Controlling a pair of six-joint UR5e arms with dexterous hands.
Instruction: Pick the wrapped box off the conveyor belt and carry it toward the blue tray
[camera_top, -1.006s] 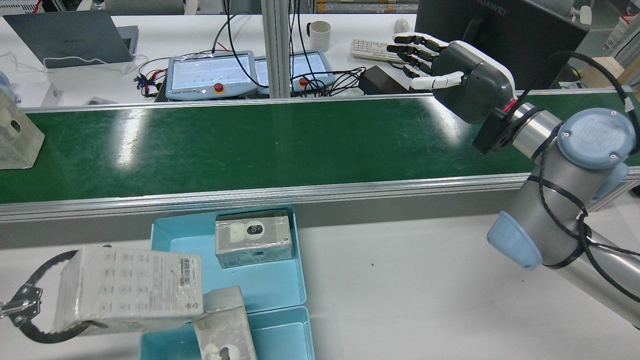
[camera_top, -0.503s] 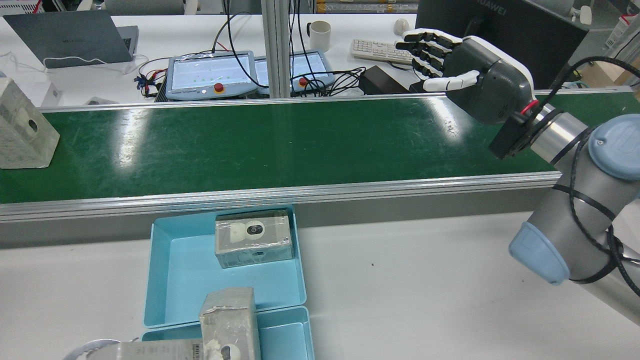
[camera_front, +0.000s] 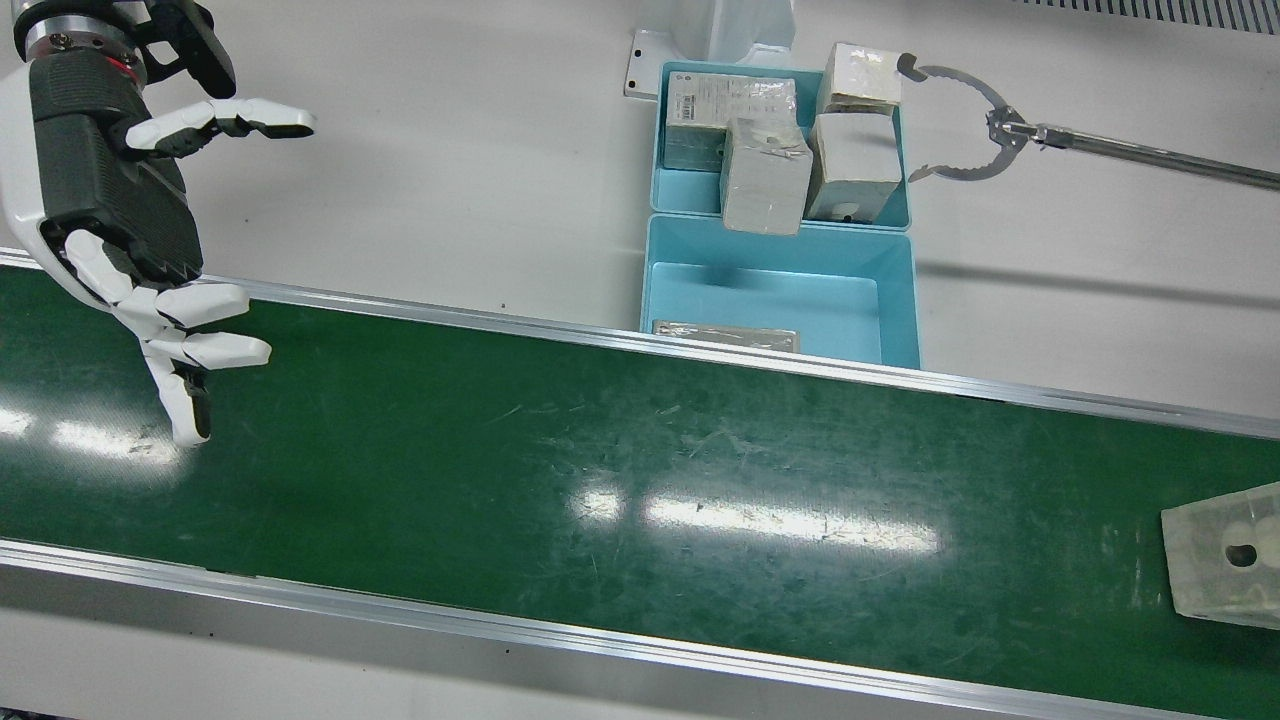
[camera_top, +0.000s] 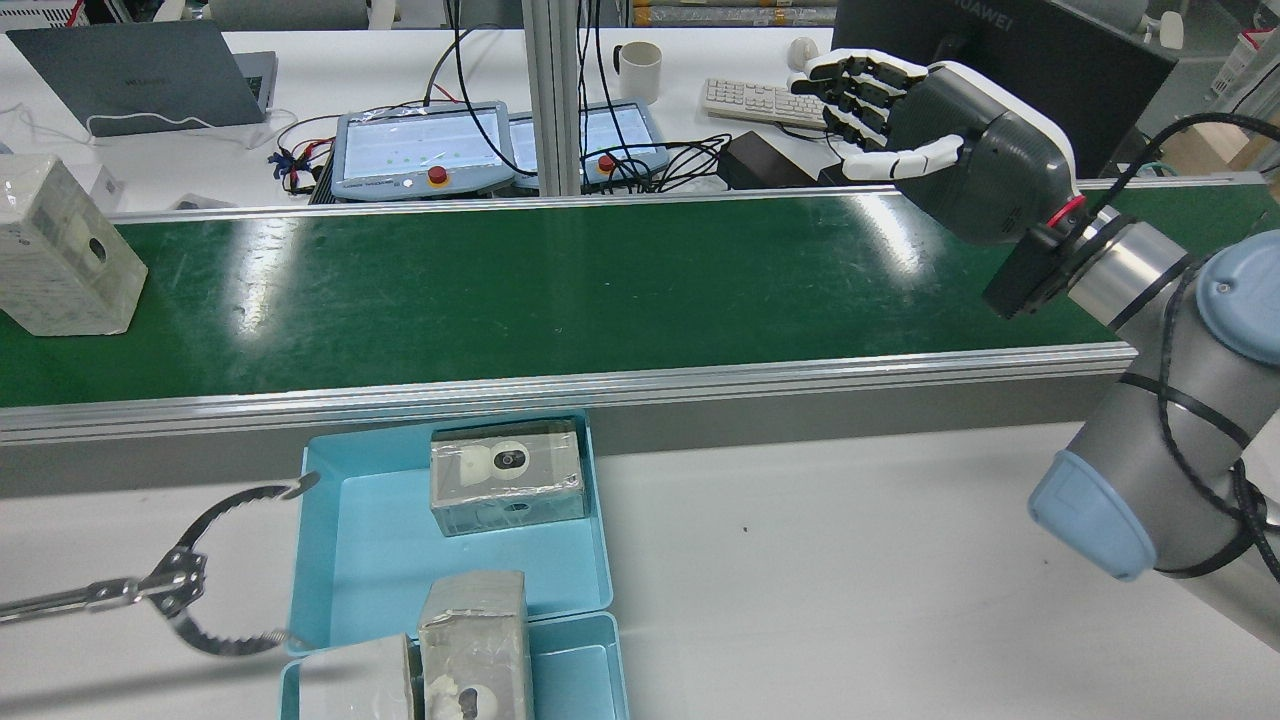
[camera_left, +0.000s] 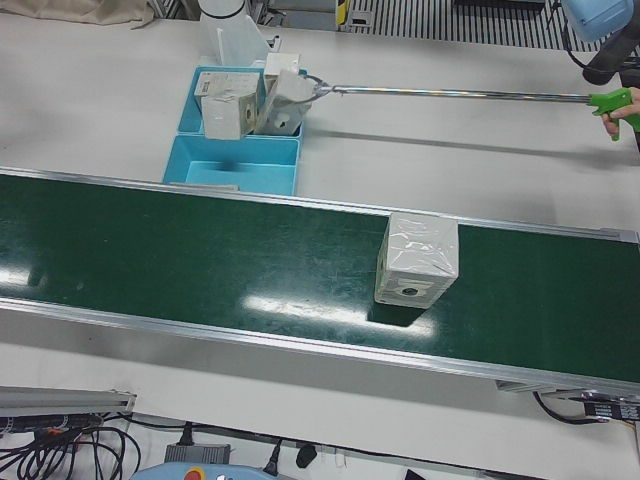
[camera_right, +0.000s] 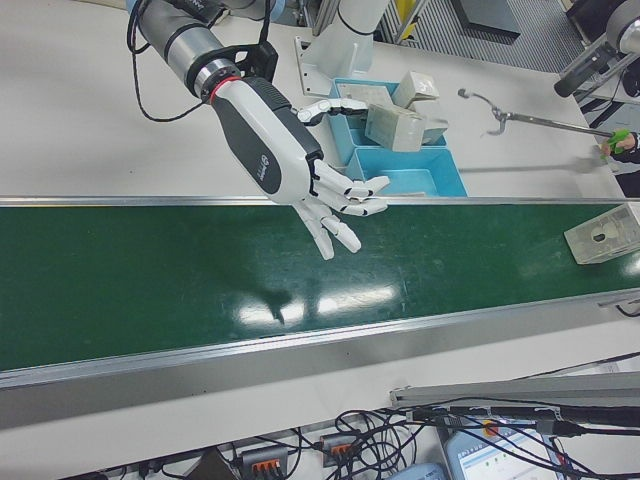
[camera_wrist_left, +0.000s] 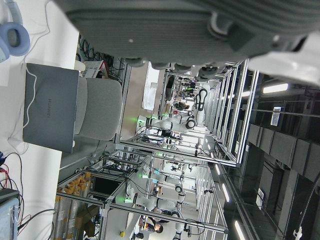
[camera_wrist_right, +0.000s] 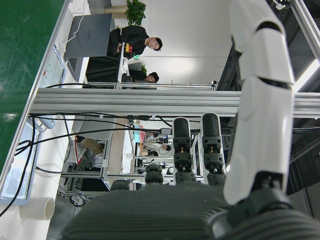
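A wrapped box (camera_top: 65, 250) stands on the green conveyor belt (camera_top: 560, 290) at its far left end in the rear view. It also shows in the front view (camera_front: 1225, 560) and the left-front view (camera_left: 418, 262). My right hand (camera_top: 940, 130) is open and empty, held above the belt's right end, far from the box. It also shows in the front view (camera_front: 120, 210). Two blue trays (camera_top: 370, 570) sit on the table just before the belt. My left hand (camera_wrist_left: 190, 25) shows only as a palm edge in its own view and holds nothing.
The trays hold several wrapped boxes (camera_top: 505, 475). A person's long grabber tool (camera_top: 200, 590) reaches in with its claw open beside the trays' left side. Behind the belt stand teach pendants (camera_top: 420, 150), cables, a mug and a monitor.
The box on the belt has travelled right in the rear view. The grabber tool has let go of a large box at the near tray and now hangs open. My right hand shifted slightly right.
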